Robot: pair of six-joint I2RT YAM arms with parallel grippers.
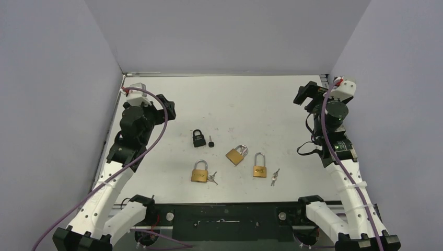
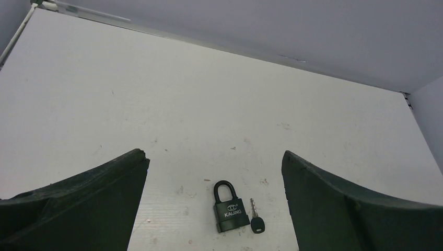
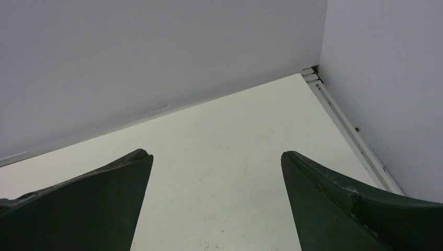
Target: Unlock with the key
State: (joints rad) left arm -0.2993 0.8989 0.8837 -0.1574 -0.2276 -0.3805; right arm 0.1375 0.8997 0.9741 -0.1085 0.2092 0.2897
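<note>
My left gripper (image 2: 214,157) and right gripper (image 3: 217,155) both stand wide open, holding nothing, far left and far right over the table (image 1: 245,99). Between them lies the black padlock (image 1: 198,138), its key (image 1: 211,141) just right. I see three brass padlocks (image 1: 236,155) nearer, two with keys (image 1: 212,178) beside them.

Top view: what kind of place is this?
Probably a robot lab booth: grey walls box in a white table, a left arm and right arm stand at its edge, padlocks and keys laid out.
</note>
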